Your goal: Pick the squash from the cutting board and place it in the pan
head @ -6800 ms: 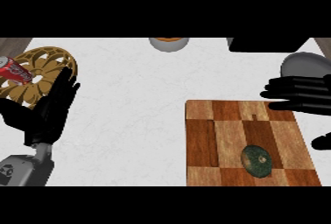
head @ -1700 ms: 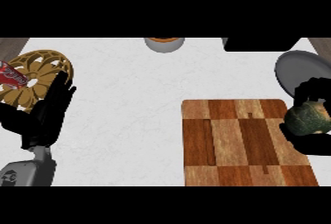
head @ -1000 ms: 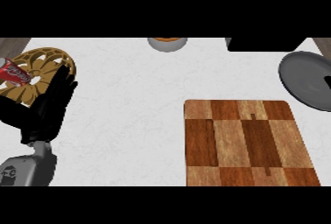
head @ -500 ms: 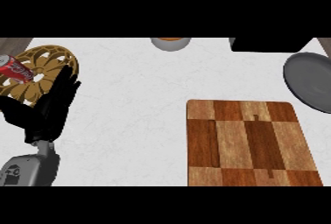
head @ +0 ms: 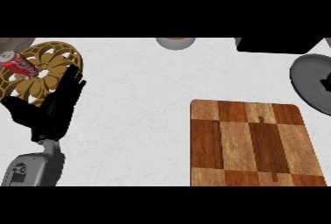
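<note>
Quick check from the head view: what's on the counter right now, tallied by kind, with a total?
Cutting board: 1
Pan, cut off at the right edge: 1
Gold openwork plate: 1
Red can on that plate: 1
Bowl, partly seen at the top edge: 1
Dark box at top right: 1
Total: 6

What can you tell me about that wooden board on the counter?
The cutting board is a rectangle with rounded corners, made of light and dark brown wood blocks in a checker pattern. It lies flat on the white counter at the view's lower right, its near end cut off by the view's edge. Nothing rests on it, and no hand touches it.
</note>
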Tool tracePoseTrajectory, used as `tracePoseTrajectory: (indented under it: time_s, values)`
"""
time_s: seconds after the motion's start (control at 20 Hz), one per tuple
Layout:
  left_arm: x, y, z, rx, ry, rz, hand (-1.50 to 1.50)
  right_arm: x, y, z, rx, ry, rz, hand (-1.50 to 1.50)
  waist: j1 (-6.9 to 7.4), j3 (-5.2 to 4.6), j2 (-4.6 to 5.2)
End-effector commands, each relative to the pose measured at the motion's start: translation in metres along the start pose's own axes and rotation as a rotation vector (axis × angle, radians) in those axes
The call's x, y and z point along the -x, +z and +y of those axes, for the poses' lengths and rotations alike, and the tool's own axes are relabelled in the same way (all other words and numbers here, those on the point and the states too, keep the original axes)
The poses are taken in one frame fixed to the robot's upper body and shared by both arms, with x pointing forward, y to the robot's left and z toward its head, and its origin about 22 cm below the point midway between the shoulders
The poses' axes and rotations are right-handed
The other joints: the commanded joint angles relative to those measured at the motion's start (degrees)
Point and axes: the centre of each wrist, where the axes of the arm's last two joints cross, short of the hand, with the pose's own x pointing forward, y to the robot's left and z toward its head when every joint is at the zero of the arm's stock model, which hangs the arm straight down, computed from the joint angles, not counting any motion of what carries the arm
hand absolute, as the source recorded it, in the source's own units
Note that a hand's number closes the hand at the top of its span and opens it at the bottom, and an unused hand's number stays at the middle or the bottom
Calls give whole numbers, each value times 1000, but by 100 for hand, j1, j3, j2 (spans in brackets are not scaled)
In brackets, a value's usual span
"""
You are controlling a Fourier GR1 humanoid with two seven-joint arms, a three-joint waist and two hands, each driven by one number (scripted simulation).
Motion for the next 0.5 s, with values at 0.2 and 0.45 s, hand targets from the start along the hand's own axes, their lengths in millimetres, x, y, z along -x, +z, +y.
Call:
tracePoseTrajectory:
  time_s: [0.2,0.45]
  values:
    - [-13,-6,-6,17,-10,-24,0,18,19,26,-130,-72,261,-150,35,6,23]
    - [-7,-1,6,20,-11,-17,0,16,15,25,-199,-140,238,-150,111,10,33]
